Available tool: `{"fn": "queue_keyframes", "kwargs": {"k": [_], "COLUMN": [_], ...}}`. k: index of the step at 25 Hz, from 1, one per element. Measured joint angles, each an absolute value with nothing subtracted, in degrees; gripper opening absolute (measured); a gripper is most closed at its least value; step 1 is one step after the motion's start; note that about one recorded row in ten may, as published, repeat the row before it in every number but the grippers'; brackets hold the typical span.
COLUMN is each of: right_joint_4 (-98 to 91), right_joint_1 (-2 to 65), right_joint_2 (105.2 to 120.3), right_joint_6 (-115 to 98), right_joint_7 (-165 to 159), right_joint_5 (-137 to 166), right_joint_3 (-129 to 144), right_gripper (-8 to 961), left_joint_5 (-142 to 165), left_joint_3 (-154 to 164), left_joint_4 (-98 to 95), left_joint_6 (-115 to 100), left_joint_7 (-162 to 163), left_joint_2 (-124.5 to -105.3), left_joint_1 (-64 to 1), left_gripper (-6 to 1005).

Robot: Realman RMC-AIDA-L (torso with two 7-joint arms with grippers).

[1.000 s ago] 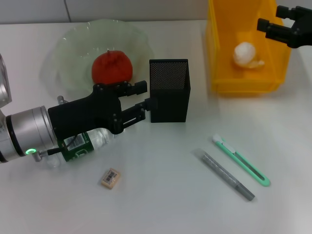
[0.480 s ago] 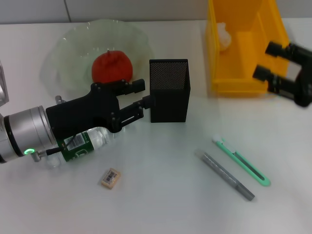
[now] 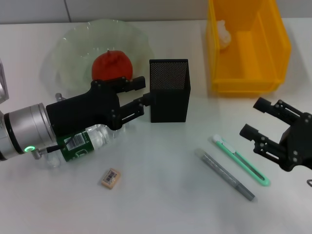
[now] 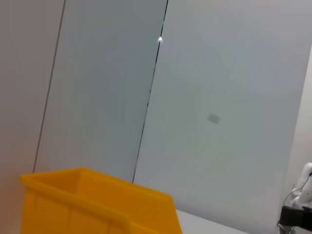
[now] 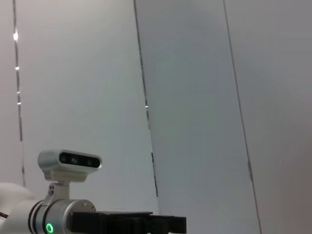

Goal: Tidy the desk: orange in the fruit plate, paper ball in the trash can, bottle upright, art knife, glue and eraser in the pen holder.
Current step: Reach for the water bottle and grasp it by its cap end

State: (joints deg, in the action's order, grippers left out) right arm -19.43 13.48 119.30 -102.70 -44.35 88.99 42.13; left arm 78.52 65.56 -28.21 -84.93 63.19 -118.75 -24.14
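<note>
Your right gripper [image 3: 254,122] hangs spread and empty beside the art knife [image 3: 241,160] lying on the desk [image 3: 161,195], not lined up to grasp it. Your left gripper [image 3: 141,96], also spread, hovers over the toppled bottle [image 3: 83,142].

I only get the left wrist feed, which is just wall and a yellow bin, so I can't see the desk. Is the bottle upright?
Observer: No. The bottle lies on its side, partly hidden under the left arm. The left gripper is open next to the pen holder.
Operator: Is the paper ball binned?
Observer: Yes, the paper ball sits inside the bin, in its far corner.
Operator: Where's the right gripper?
Observer: The right gripper hangs open near the knife, holding nothing. The knife lies flat on the desk.
</note>
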Motion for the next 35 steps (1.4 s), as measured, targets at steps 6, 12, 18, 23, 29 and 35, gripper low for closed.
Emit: {"fn": "queue_keyframes", "kwargs": {"k": [6,12,18,23,29,35], "right_joint_4": [-18.44,-18.08,-16.97,-16.42,-15.99,-15.2], "right_joint_1": [13.31,13.25,13.37,13.67,13.71,13.92], "right_joint_2": [119.21,119.17,119.19,119.15,119.17,119.28], "right_joint_6": [-102.71,-102.67,-102.31,-101.95,-101.74,-100.33], "right_joint_7": [-44.46,-44.82,-44.82,-44.82,-44.83,-44.82], "right_joint_5": [88.93,88.88,88.85,88.85,88.82,88.89], "right_joint_3": [41.92,41.92,41.92,41.92,41.92,41.92], "right_gripper": [687,687,687,687,687,687], "left_joint_5": [78.3,78.29,78.42,80.34,92.2,106.71], "left_joint_3": [65.74,65.85,66.15,65.7,65.48,66.05], "left_joint_4": [-28.08,-27.62,-28.37,-36.4,-58.04,-71.84], "left_joint_6": [-84.52,-84.77,-84.8,-83.13,-81.82,-82.53], "left_joint_7": [63.19,63.19,64.4,73.13,89.57,104.75], "left_joint_2": [-118.76,-118.79,-118.56,-118.13,-118.17,-118.27], "left_joint_1": [-24.26,-24.0,-24.01,-23.09,-19.39,-20.59], "left_gripper": [455,454,454,467,612,795]}}
